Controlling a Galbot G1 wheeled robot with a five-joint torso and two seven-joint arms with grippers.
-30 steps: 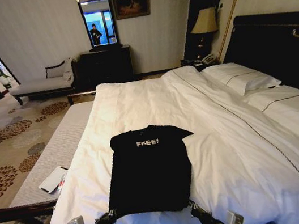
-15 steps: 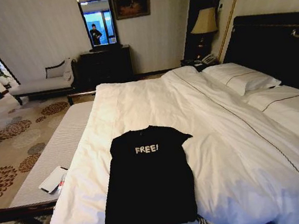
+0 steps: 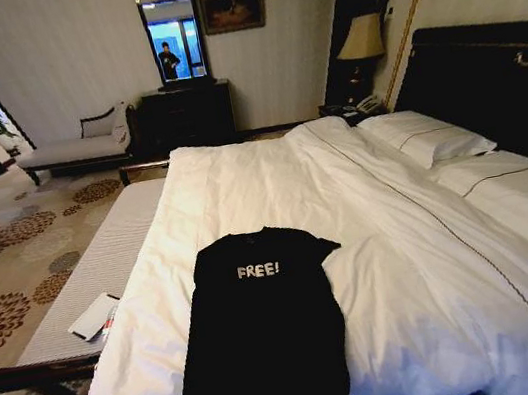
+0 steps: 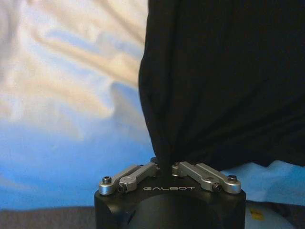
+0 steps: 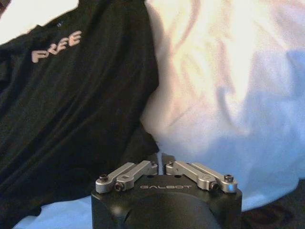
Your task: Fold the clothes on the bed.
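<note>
The clothes are one black T-shirt (image 3: 262, 335) with white lettering, lying flat and face up on the white bed (image 3: 412, 233), its hem at the near edge. In the left wrist view my left gripper (image 4: 163, 166) is shut on a bunched corner of the black T-shirt (image 4: 224, 86) hem. My right gripper (image 5: 161, 165) is shut on the other hem corner of the T-shirt (image 5: 81, 105), beside the white sheet (image 5: 228, 86). Both arms sit at the very bottom of the head view, mostly cut off.
A striped bench (image 3: 94, 272) runs along the bed's left side, with a white flat device (image 3: 94, 317) on it. Pillows (image 3: 437, 140) and a dark headboard (image 3: 494, 88) lie at the right. A chaise longue (image 3: 83, 145) and dresser (image 3: 187, 114) stand by the far wall.
Both grippers have drawn back toward me and dropped to the bottom of the head view, dragging the T-shirt nearer the bed's near edge. The shirt is stretched longer.
</note>
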